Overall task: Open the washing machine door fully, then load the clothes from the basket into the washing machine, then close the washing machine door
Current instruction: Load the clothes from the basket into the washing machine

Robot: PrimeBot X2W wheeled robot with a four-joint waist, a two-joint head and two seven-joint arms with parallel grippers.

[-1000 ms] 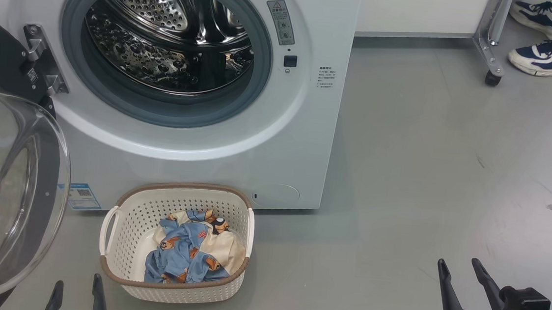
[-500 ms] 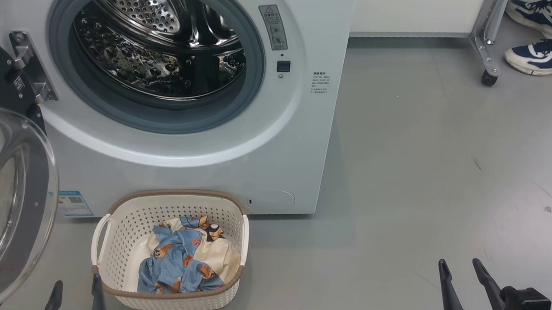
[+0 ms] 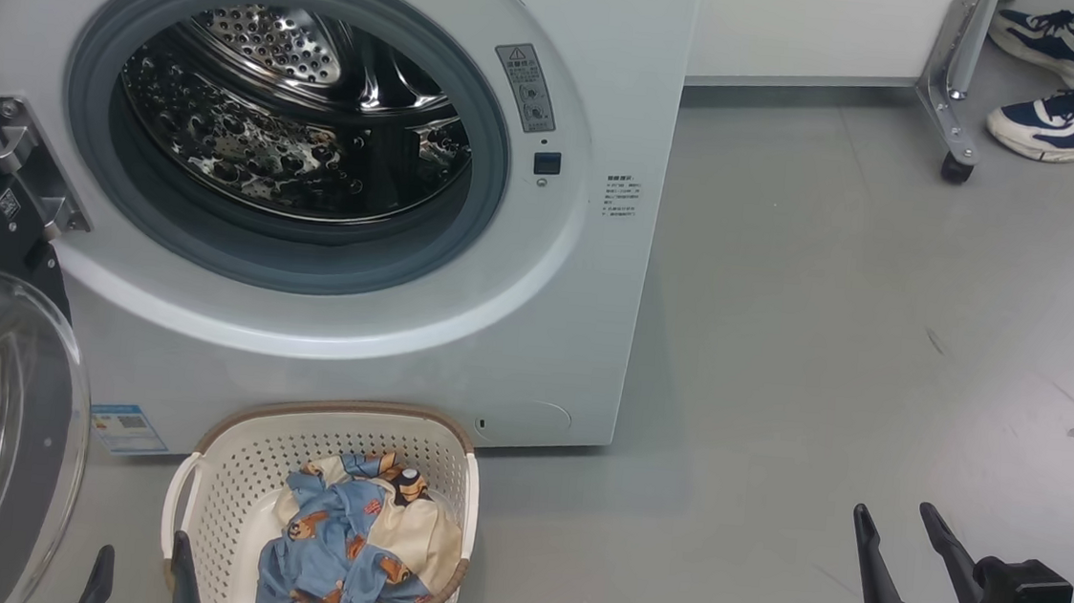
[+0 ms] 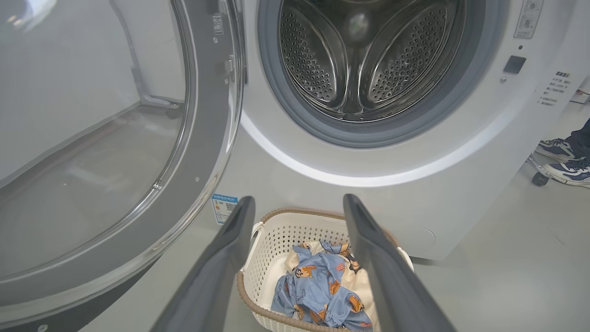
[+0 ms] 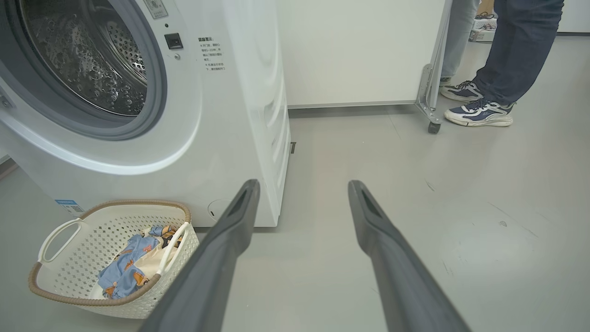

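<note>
Head view: door open at left; clothes bunched in basket by the washing machine, just ahead of left gripper, spread wide, empty.
Left wrist view: bundle dead ahead, between its fingers.
Right wrist view: right gripper gaping, empty; basket off to its left, left arm's closer.

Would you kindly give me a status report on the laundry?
Left gripper, right gripper open, empty. Round clear door swung wide; bear-print blue-and-cream clothes in cream perforated basket. Nothing across steel drum opening.
</note>
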